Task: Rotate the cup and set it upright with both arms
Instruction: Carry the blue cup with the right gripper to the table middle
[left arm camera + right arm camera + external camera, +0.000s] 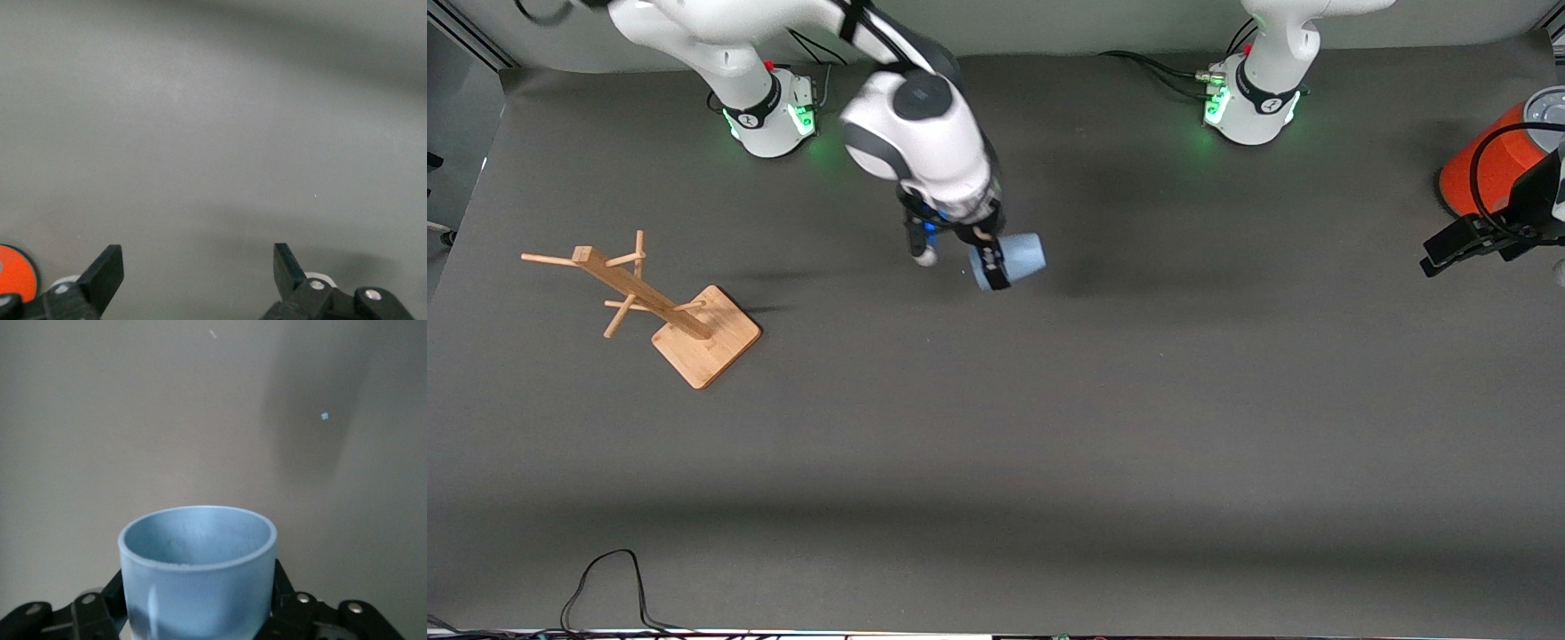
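Note:
My right gripper point(991, 264) is shut on the pale blue cup point(1024, 253) and holds it over the mat between the two bases. The cup lies tilted on its side, with one black finger across its wall. In the right wrist view the cup point(198, 580) fills the space between the fingers point(285, 588), and its open mouth faces up the picture and partly toward the camera. My left gripper point(1449, 251) is open and empty at the left arm's end of the table, beside the orange cylinder. In the left wrist view the left gripper point(198, 259) has only bare mat between its fingers.
A wooden rack point(649, 302) with pegs stands on a square base toward the right arm's end. A large orange cylinder point(1489, 160) stands at the left arm's end and also shows in the left wrist view point(13, 273). A black cable point(605, 582) loops at the near edge.

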